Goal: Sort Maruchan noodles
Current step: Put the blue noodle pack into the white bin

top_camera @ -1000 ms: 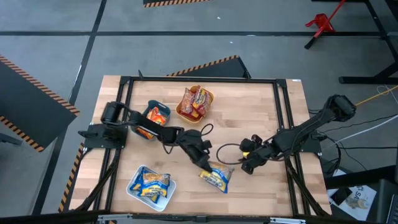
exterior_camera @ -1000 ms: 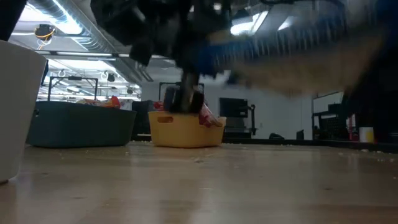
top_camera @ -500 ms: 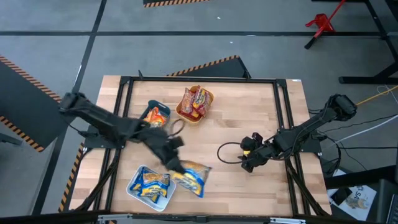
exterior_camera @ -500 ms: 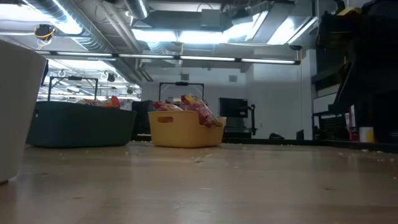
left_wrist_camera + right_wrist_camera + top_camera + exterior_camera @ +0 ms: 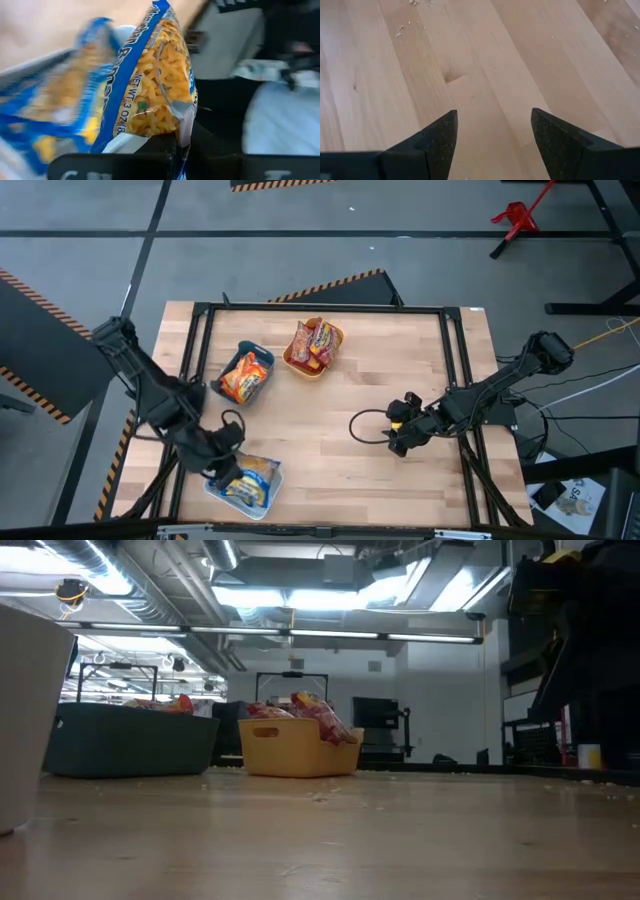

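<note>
In the high view my left gripper [image 5: 224,468] is over the white tray [image 5: 216,489] at the table's near left, shut on a blue-and-yellow noodle packet [image 5: 155,85]. More blue-and-yellow packets [image 5: 250,483] lie in that tray. Orange-red packets [image 5: 240,380] fill the teal tray [image 5: 262,358], and red packets [image 5: 318,340] fill the orange tray [image 5: 296,365]. My right gripper [image 5: 393,435] rests open over bare wood, right of the table's middle; its fingers [image 5: 440,137] stand apart with nothing between them. My left gripper pinches the blue-and-yellow packet between its two fingers by a crimped sealed edge [image 5: 183,131]. The packet's body stands out beyond the fingers, above the other packets [image 5: 50,115] in the white tray. Whether it touches them, I cannot tell.
The three trays stand on the table's left half; in the low view the orange tray [image 5: 300,748], the teal tray [image 5: 130,740] and the white tray's wall [image 5: 25,720] show. A black cable [image 5: 362,425] loops by my right gripper. Bare wood [image 5: 340,480] spans the middle and near side.
My left gripper has carried the blue-and-yellow packet from the table's near middle toward the near left, and now holds it over the white tray. The arm swung out of the low view. My right gripper has kept still.
</note>
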You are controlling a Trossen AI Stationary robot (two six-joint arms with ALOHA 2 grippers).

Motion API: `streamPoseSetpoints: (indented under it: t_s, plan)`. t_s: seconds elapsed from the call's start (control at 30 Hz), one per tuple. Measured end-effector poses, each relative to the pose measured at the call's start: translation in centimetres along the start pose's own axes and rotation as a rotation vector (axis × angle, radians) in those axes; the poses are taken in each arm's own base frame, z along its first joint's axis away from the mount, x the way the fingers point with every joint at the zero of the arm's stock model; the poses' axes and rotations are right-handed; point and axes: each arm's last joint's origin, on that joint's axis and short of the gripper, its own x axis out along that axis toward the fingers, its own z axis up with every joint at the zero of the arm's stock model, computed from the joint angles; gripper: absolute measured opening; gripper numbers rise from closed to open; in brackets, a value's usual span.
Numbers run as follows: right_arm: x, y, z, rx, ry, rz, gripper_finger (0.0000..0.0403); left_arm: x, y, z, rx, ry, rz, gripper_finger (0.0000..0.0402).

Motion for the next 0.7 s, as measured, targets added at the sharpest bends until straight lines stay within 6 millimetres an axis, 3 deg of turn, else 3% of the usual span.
streamPoseSetpoints:
  t_s: [0.13,0.37,0.7]
  plan:
    - [0.0,0.0,0.0,-0.004,0.0,0.0,0.0241,0.4,1.1,-1.2,0.022,-0.036,0.048,0.0003]
    - [0.0,0.0,0.0,-0.004,0.009,0.007,0.0241,2.8,4.1,-3.2,0.015,0.056,0.035,0.0002]
    - [0.0,0.0,-0.1,-0.009,0.021,0.017,0.0241,4.2,6.5,-2.8,-0.022,0.034,0.081,0.0037]
